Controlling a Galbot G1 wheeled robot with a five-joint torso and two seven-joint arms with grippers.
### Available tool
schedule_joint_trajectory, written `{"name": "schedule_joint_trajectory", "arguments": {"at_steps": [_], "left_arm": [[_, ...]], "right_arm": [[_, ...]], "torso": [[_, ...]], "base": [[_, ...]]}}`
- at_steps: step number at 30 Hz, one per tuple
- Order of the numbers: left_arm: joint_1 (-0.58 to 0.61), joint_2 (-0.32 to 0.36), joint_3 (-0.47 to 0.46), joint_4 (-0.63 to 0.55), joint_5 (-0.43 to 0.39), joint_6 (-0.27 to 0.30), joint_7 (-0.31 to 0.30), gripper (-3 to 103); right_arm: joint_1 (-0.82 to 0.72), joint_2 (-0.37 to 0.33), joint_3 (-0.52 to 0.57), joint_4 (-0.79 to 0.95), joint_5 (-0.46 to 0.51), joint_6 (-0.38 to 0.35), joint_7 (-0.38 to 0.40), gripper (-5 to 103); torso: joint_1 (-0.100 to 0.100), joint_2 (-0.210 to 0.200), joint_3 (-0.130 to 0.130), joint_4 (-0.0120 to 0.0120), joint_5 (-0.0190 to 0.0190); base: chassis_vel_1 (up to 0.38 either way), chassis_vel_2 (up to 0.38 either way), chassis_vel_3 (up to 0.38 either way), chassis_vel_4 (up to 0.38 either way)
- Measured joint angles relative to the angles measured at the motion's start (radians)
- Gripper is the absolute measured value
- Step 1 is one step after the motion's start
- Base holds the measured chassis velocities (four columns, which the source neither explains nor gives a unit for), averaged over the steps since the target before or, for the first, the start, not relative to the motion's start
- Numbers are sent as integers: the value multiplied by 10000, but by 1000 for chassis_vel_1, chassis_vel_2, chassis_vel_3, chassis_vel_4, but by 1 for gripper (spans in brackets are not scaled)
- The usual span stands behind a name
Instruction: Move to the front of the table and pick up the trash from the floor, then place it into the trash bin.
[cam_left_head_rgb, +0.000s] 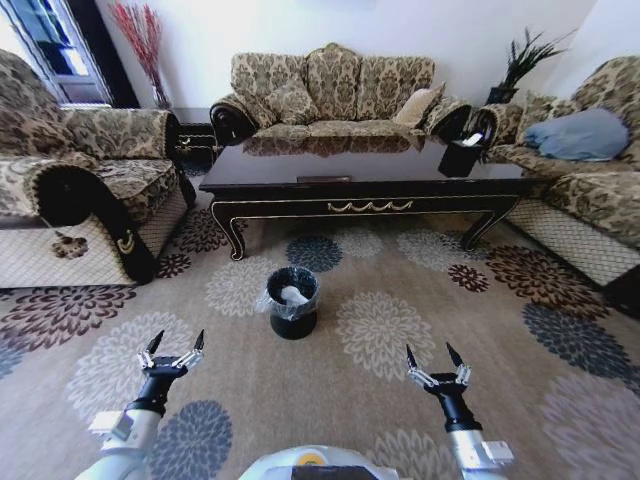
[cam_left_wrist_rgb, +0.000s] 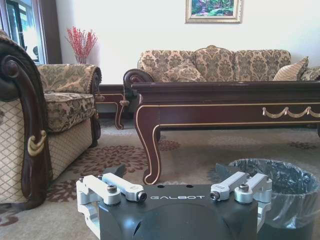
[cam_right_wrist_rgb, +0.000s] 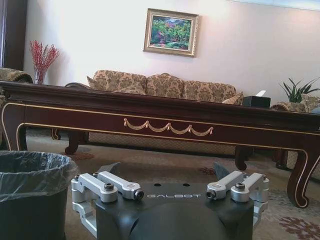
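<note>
Head view: trash bin (cam_left_head_rgb: 292, 301) (white paper inside) ahead, between left gripper (cam_left_head_rgb: 174, 344) and right gripper (cam_left_head_rgb: 434, 355), jaws spread, empty.

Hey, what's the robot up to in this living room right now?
It faces the table with the trash bin on the carpet between them. White crumpled trash lies inside the bin. The left gripper and right gripper hover low, open and holding nothing, either side of the bin.

Glossy dark wood table (cam_left_head_rgb: 300, 172) with a gold scroll at 12 o'clock, black trash bin (cam_left_head_rgb: 292, 302) holding white trash (cam_left_head_rgb: 293, 295), beige carpet (cam_left_head_rgb: 400, 300) with dark floral medallions, gold-brown damask sofas (cam_left_head_rgb: 335, 90) around
</note>
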Motion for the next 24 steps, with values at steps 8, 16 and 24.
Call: {"name": "schedule_joint_trajectory", "arguments": {"at_steps": [8,16,24], "left_arm": [[0,0,0,0,0,0,0,100],[0,0,0,0,0,0,-1,100],[0,0,0,0,0,0,0,100]], "right_arm": [[0,0,0,0,0,0,0,100],[0,0,0,0,0,0,0,100],[0,0,0,0,0,0,0,100]], "torso": [[0,0,0,0,0],[0,0,0,0,-1],[1,0,0,0,1]], "base": [[137,-137,-132,138],[152,-162,-161,155],[158,-158,-158,162]]}}
